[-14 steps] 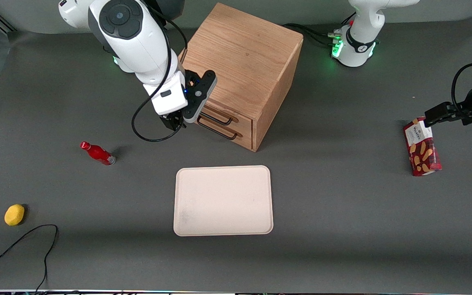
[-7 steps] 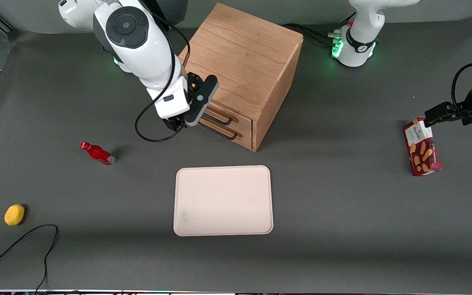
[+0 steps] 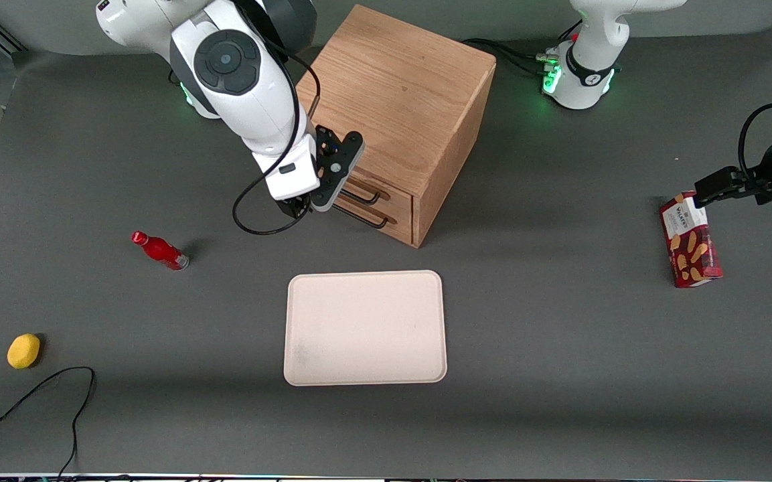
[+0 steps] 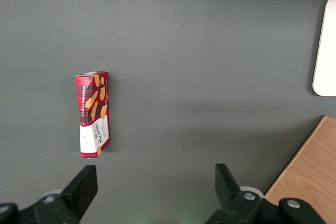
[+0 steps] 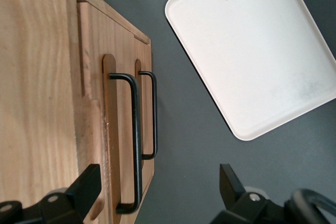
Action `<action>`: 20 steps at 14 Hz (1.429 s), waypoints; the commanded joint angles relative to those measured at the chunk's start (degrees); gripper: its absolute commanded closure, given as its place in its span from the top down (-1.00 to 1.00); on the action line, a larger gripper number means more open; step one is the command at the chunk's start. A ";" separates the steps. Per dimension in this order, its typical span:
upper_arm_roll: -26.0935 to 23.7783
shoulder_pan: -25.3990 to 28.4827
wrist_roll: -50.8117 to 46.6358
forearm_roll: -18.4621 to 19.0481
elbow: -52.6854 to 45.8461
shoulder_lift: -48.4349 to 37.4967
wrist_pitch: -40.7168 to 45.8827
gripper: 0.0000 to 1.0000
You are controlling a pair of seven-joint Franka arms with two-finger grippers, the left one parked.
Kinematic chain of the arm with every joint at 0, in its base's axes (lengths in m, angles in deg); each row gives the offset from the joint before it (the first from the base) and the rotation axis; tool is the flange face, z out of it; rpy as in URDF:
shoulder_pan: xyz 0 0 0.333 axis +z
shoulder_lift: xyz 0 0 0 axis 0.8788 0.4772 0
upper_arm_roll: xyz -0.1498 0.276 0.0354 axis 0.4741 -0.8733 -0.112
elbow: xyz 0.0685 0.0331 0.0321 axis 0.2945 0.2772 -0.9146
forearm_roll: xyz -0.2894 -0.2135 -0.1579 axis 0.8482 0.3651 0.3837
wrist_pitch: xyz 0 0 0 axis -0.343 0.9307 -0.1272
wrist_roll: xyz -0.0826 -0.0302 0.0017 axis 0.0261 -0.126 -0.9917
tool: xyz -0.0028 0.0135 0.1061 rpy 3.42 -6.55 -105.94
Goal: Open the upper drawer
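1. Front view: your working arm's gripper (image 3: 302, 204) hangs just in front of the oak cabinet (image 3: 399, 100), at the drawer fronts' working-arm end. The upper drawer (image 3: 386, 189) sits shut at the top of the cabinet's face, above the bottom drawer (image 3: 396, 224). Against the frame a second ago, the gripper has crept closer to the cabinet face.
2. Right wrist view: you see the fingers (image 5: 86, 184) spread wide, holding nothing. The upper drawer's black bar handle (image 5: 134, 142) runs lengthwise into the gap between them, so it lies straight ahead of the gripper, close to one fingertip. The bottom drawer's handle (image 5: 152, 116) sits parallel, just beside it. The tray (image 5: 252, 51) lies nearer the front camera.
3. Left wrist view: a biscuit box (image 4: 93, 114) on the table (image 4: 210, 51), with a corner each of the tray and the cabinet.
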 commanded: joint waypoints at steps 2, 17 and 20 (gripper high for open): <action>0.38 1.03 -1.19 -0.93 3.72 -1.13 -3.68 1.00; 0.38 0.94 -0.75 -0.32 13.21 -3.07 -12.04 1.00; 0.38 0.94 -0.57 -0.32 14.17 -3.07 -13.09 1.00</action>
